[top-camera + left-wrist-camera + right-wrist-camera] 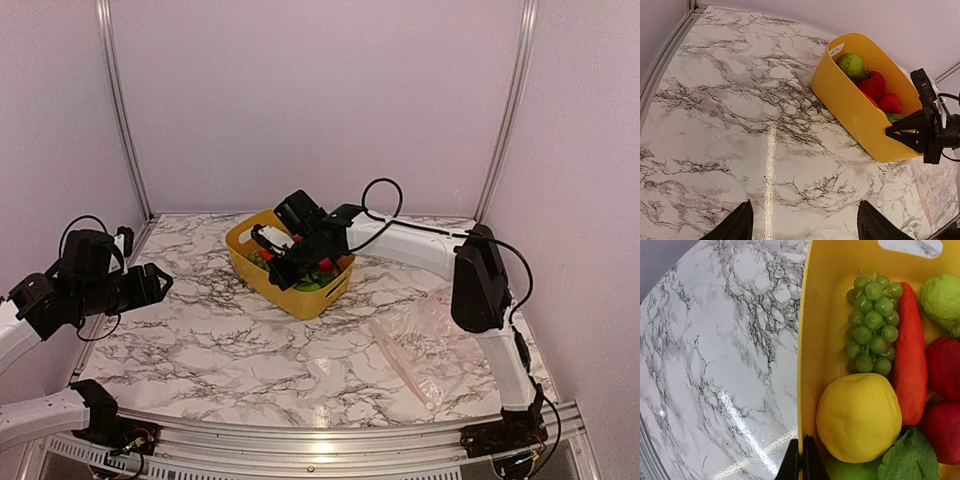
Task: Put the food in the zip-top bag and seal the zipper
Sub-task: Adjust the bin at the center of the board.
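Risk first: the right hand [801, 462] sits on the basket [305, 298] wall, not on any food [875, 85]. A pull from here would likely drag or tip the basket and spill fruit across the desk [220, 350]. The bag [415, 335] lies flat and limp by the right edge, toward the near right corner, partly under the right arm, and nothing holds it. Can't tell if its mouth is open. A flat mouth would make food bounce off, and the thin plastic would slide. The zipper [402, 365] shows as a faint pinkish strip along the bag.

Right hand: narrow, fingers all but together, apparently pinched on the basket wall just beside the lemon [858, 417]. No food in it.

Left hand [805, 227]: wide, empty, hovering by the left edge, well apart from basket and bag.

All the food is in the basket, back-middle of the desk: lemon, green grapes [872, 322], a long red piece [910, 360], red round ones, a leaf.
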Robot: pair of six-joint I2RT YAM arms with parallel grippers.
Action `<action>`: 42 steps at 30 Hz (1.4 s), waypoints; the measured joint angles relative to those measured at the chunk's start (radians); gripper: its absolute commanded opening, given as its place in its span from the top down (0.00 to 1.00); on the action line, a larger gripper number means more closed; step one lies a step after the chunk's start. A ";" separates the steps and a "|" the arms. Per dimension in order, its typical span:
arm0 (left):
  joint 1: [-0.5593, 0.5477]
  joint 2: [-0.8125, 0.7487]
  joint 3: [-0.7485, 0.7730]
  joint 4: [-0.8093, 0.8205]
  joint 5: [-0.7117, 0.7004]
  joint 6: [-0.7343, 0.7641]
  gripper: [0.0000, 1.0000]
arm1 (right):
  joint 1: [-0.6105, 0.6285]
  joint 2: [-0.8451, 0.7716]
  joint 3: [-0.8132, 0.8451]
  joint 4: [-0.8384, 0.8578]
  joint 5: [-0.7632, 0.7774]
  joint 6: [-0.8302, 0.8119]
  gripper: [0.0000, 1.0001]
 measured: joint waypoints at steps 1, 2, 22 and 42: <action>0.000 0.000 0.000 0.000 0.000 0.006 0.27 | 0.006 -0.016 -0.029 0.012 -0.007 -0.021 1.00; 0.000 0.002 0.000 0.000 0.001 0.011 0.27 | 0.013 -0.031 -0.053 0.022 -0.013 -0.039 1.00; 0.000 0.318 0.114 0.057 0.001 0.008 0.28 | 0.127 -0.380 -0.455 0.030 -0.210 -0.375 0.60; 0.001 0.758 0.301 0.063 -0.064 -0.005 0.75 | -0.134 -0.853 -0.893 0.126 0.043 0.009 0.62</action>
